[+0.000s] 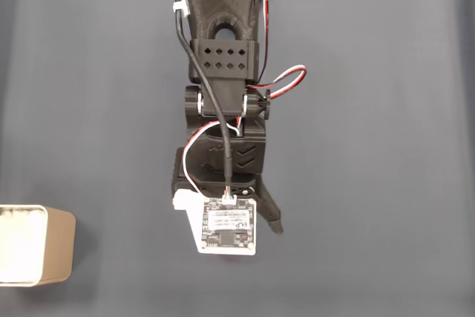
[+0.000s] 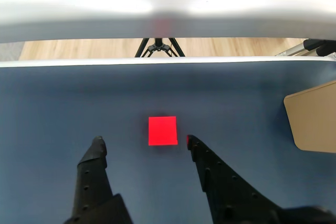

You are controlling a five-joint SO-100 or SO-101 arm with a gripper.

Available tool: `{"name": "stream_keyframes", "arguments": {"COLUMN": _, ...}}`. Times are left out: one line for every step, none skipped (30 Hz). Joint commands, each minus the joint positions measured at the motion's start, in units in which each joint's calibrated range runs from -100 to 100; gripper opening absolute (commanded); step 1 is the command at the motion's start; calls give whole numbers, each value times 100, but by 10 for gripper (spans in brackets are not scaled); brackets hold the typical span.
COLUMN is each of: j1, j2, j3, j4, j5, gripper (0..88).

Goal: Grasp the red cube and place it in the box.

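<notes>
While I look through the wrist view, my tool is spread open, its two black fingers low over the dark blue surface. Lying flat just ahead of the fingertips, the red cube sits square to the camera, near the right finger. At the right edge is the beige box. I can read no writing.

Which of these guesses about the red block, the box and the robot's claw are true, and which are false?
1. The red cube lies on the table, not in the box. True.
2. The gripper is shut on the cube. False: its fingers stand apart, open, and the cube lies just beyond the tips.
3. In the wrist view the box sits at the right edge. True.
4. The cube touches the box. False: bare tabletop lies between them.
</notes>
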Motion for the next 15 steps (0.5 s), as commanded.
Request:
{"name": "stream_keyframes", "arguments": {"j1": 67, "j2": -162, "j3": 88, "j4": -298, "j5": 49, "gripper": 362}}
{"name": "stream_keyframes", "arguments": {"j1": 67, "j2": -162, "j3": 152, "j4": -372, "j5": 59, "gripper": 362}}
{"name": "stream_keyframes", "arguments": {"j1": 67, "j2": -162, "j3": 216, "j4": -421, "j5": 68, "gripper": 363}}
{"name": "stream_keyframes", "arguments": {"j1": 67, "j2": -162, "j3": 271, "j4": -487, "j5": 68, "gripper": 363}}
{"name": "stream_keyframes", "arguments": {"j1": 67, "j2": -162, "j3": 316, "j4": -552, "j5": 68, "gripper": 363}}
{"name": "stream_keyframes", "arguments": {"j1": 67, "j2": -144, "j3": 344, "j4": -593, "j5": 68, "gripper": 364}}
{"name": "stream_keyframes", "arguments": {"j1": 67, "j2": -136, "j3": 362, "j4": -618, "j5": 68, "gripper": 364}}
{"name": "stream_keyframes", "arguments": {"j1": 67, "j2": -110, "j3": 380, "j4": -651, "j5": 68, "gripper": 364}}
{"name": "stream_keyframes", "arguments": {"j1": 67, "j2": -92, "j3": 389, "j4": -675, "j5": 68, "gripper": 365}}
{"name": "stream_keyframes", "arguments": {"j1": 74, "j2": -75, "j3": 389, "j4": -692, "j5": 63, "gripper": 365}}
{"name": "stream_keyframes", "arguments": {"j1": 74, "j2": -58, "j3": 398, "j4": -716, "j5": 63, "gripper": 365}}
{"name": "stream_keyframes", "arguments": {"j1": 74, "j2": -40, "j3": 426, "j4": -749, "j5": 59, "gripper": 365}}
{"name": "stream_keyframes", "arguments": {"j1": 74, "j2": -32, "j3": 462, "j4": -806, "j5": 59, "gripper": 365}}
{"name": "stream_keyframes", "arguments": {"j1": 74, "j2": -14, "j3": 508, "j4": -872, "j5": 54, "gripper": 365}}
{"name": "stream_keyframes", "arguments": {"j1": 74, "j2": 3, "j3": 535, "j4": -913, "j5": 49, "gripper": 365}}
